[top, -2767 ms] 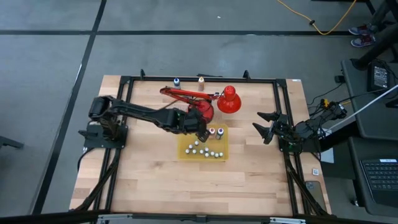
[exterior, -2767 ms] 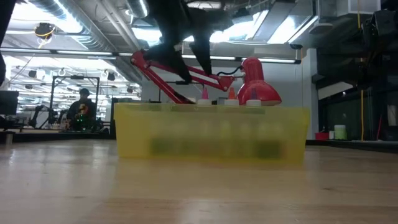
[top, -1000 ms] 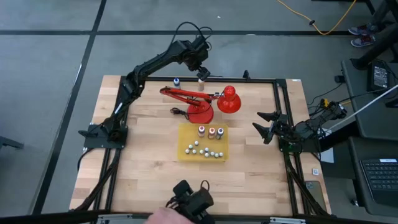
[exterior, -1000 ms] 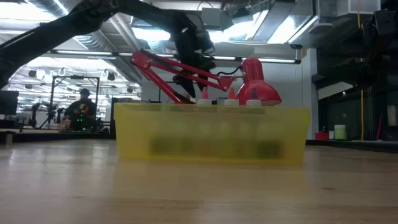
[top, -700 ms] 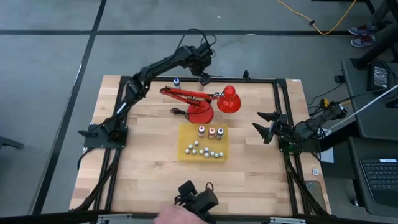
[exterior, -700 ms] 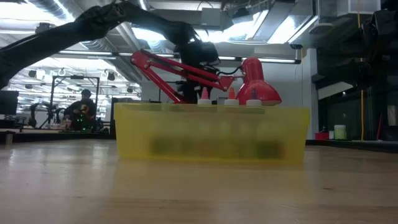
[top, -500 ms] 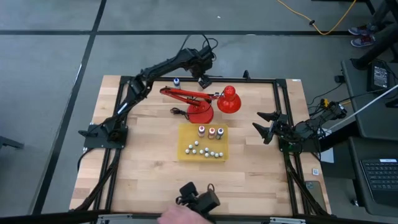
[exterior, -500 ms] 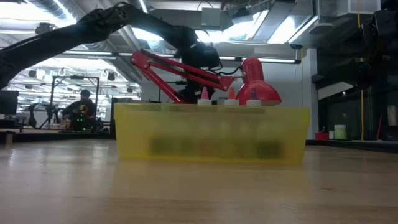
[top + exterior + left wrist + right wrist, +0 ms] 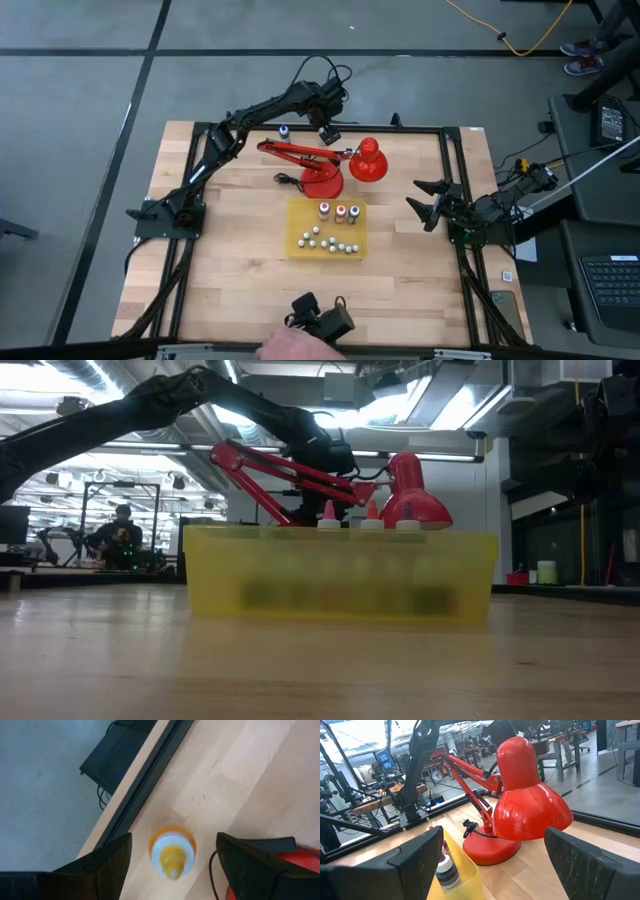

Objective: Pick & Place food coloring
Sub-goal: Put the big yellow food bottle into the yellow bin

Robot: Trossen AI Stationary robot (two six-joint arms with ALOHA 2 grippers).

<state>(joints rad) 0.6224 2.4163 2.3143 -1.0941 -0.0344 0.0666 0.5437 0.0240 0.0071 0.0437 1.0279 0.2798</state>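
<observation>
A yellow-tipped food coloring bottle (image 9: 172, 851) stands upright on its base on the wood near the table's far edge. My left gripper (image 9: 173, 840) hangs above it, pointing steeply down and open, one finger on either side, not touching it. In the high view this gripper (image 9: 326, 127) covers that bottle. A blue-capped bottle (image 9: 284, 131) stands to its left. Three more bottles (image 9: 340, 212) stand in the yellow tray (image 9: 297, 232). My right gripper (image 9: 424, 200) waits open at the table's right side.
A red desk lamp stands just on the near side of my left gripper, with its base (image 9: 323, 181), slanting arm (image 9: 300, 151) and shade (image 9: 368, 160). Small white balls (image 9: 330, 242) lie in the tray. A black frame rail (image 9: 150, 780) runs along the far edge. A person's hand (image 9: 295, 347) holds a dark device at the near edge.
My left gripper has come down over the yellow-tipped bottle at the table's far edge, moving across from over the tray and turning. It has stayed open. The bottle has not moved.
</observation>
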